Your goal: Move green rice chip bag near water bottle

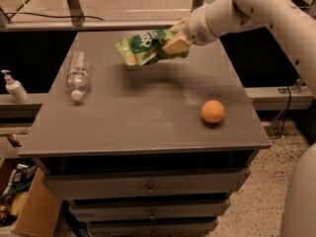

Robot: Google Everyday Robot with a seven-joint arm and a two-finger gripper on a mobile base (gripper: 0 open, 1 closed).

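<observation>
The green rice chip bag (143, 46) is a crinkled green pouch with white lettering. It hangs in the air above the back middle of the grey table (143, 122). My gripper (175, 42) is shut on the bag's right end and holds it clear of the tabletop. The water bottle (78, 75) lies on its side near the table's left edge, white cap toward the front. The bag is to the right of the bottle, apart from it.
An orange ball (213, 111) sits on the right side of the table. A small white pump dispenser (14, 87) stands on a ledge to the left. Drawers (148, 186) are below the tabletop. A cardboard box (24, 211) is at lower left.
</observation>
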